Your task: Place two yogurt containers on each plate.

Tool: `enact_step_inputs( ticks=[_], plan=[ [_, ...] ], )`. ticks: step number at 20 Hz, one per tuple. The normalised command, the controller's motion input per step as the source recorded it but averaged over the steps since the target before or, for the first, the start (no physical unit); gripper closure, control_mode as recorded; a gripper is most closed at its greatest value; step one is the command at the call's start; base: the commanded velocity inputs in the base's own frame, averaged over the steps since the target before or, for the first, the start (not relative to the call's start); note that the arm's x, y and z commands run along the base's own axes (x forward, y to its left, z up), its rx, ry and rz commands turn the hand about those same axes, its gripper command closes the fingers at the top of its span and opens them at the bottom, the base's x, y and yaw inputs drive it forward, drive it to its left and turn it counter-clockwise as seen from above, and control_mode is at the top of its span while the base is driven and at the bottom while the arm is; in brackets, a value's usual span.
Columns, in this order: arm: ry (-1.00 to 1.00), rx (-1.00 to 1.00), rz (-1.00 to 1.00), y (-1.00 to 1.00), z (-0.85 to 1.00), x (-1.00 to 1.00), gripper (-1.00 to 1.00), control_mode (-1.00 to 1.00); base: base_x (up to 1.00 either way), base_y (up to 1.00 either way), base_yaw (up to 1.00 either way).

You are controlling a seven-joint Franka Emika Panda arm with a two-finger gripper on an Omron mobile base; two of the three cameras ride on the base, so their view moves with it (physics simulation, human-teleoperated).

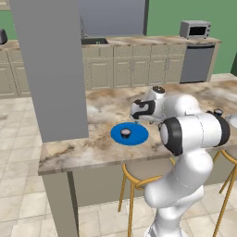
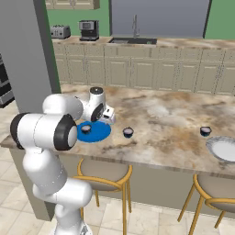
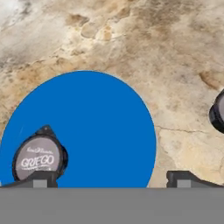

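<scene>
A flat blue plate (image 3: 87, 131) lies on the marble counter, and one yogurt container (image 3: 39, 159) with a pale "Griego" lid stands on it. My gripper (image 3: 111, 179) hangs open just above the plate's near-right edge, with nothing between its fingertips (image 3: 183, 178). A second yogurt container (image 2: 128, 132) stands on the counter just right of the blue plate (image 2: 94, 131). A third (image 2: 205, 131) sits far to the right, beside the light grey plate (image 2: 223, 149). In the left base view, the gripper (image 1: 139, 120) is above the blue plate (image 1: 129, 134).
A wide grey pillar (image 1: 51, 69) stands at the counter's left end, close to the blue plate. Round stools (image 2: 103, 172) are tucked under the counter's front edge. Cabinets, a sink and a microwave (image 1: 195, 29) line the far wall.
</scene>
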Motion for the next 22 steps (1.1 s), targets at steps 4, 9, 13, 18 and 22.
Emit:
enact_step_inputs(
  ticks=[4,9,13,18,22],
  plan=[
    [0.19,0.0,-0.04,-0.74,0.06,-0.07,-1.0,-1.0,0.0,0.0,0.0],
    [0.17,0.0,-0.02,-0.66,0.01,-0.01,-1.0,-1.0,0.0,0.0,0.0],
    [0.08,-0.04,0.0,-0.5,-0.09,-0.01,-1.0,-1.0,0.0,0.0,0.0],
    [0.01,0.0,0.0,-0.37,-0.1,0.0,-1.0,-1.0,0.0,0.0,0.0],
    [0.07,0.0,0.0,-0.29,-0.1,0.01,-1.0,-1.0,0.0,0.0,0.0]
  ],
)
